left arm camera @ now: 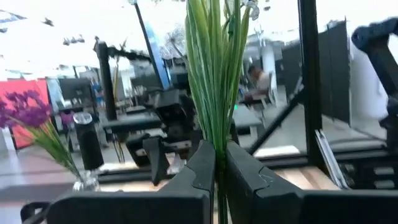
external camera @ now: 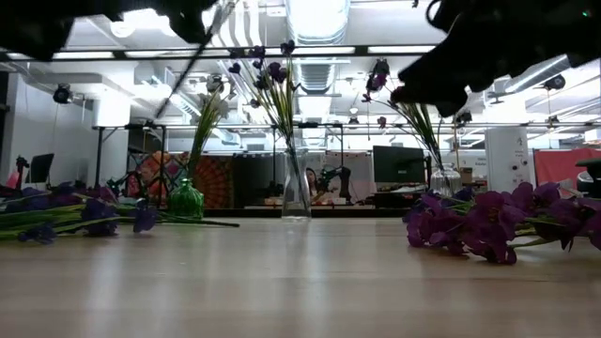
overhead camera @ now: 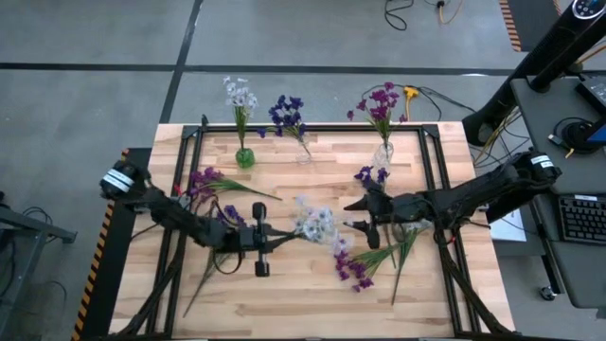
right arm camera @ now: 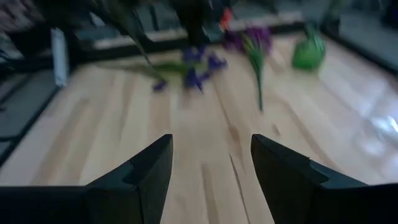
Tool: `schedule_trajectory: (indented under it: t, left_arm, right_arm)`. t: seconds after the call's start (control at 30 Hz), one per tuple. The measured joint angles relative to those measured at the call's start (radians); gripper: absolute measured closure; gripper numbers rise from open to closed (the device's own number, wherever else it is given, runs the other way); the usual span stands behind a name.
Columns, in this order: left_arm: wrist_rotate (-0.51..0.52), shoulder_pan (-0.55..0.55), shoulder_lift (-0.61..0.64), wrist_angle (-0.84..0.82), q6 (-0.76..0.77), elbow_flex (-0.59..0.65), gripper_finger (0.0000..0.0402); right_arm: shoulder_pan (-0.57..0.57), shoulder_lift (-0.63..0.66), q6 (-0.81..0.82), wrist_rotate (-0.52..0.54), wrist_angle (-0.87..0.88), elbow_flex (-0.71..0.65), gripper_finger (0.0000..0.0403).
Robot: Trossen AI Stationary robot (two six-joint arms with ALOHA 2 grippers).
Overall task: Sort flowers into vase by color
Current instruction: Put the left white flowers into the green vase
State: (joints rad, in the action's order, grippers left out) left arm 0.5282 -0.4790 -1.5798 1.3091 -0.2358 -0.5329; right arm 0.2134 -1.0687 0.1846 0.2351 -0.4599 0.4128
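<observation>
My left gripper (overhead camera: 284, 237) is shut on a whitish flower sprig (overhead camera: 317, 224) over the table's middle. Facing it from the right, my right gripper (overhead camera: 352, 215) stands open with nothing between its fingers (right arm camera: 211, 168). At the far edge stand three vases: a green one (overhead camera: 244, 157) with whitish flowers, a clear one (overhead camera: 303, 152) with dark blue flowers, and a clear one (overhead camera: 383, 152) with magenta flowers. Loose flowers lie flat on the table: purple (overhead camera: 204, 177), dark blue (overhead camera: 232, 216), dark blue (overhead camera: 371, 174) and magenta (overhead camera: 352, 269). My left gripper pinches the sprig's bundle of green stalks (left arm camera: 217, 146) between its two fingers. The fingers come about level from the table's left. The stalks run on past the fingertips to the blossoms (overhead camera: 320, 227) on the right. The sprig is lifted clear of the table.
A black frame (overhead camera: 431, 170) runs around the wooden tabletop. Green stems (overhead camera: 393, 251) of the loose magenta flowers lie under my right arm. Bare wood shows along the near edge (overhead camera: 303, 303). Desks and a keyboard (overhead camera: 579, 218) stand to the right, beyond the table.
</observation>
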Motion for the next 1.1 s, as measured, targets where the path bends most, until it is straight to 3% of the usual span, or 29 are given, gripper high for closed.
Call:
schedule_trajectory:
  t: [0.2, 0.47, 0.6, 0.8, 1.1]
  left_arm:
    - [-0.022, 0.035, -0.178, 0.265, -0.103, -0.045, 0.04]
    - [-0.047, 0.086, -0.315, 0.26, -0.096, -0.174, 0.04]
    - [-0.074, 0.096, -0.327, 0.264, -0.1, -0.194, 0.04]
    - [-0.074, 0.105, -0.317, 0.262, -0.1, -0.184, 0.04]
    - [-0.086, 0.108, -0.316, 0.262, -0.096, -0.187, 0.04]
  right_arm:
    - [0.018, -0.001, -0.056, -0.003, -0.121, -0.026, 0.0193]
    - [0.043, -0.145, -0.136, -0.007, -0.271, 0.023, 0.0193]
    - [0.054, -0.245, -0.18, -0.019, -0.386, 0.06, 0.0193]
    - [0.055, -0.387, -0.198, -0.131, -0.569, 0.117, 0.0193]
    - [0.041, -0.54, -0.203, -0.104, -0.57, 0.27, 0.0193]
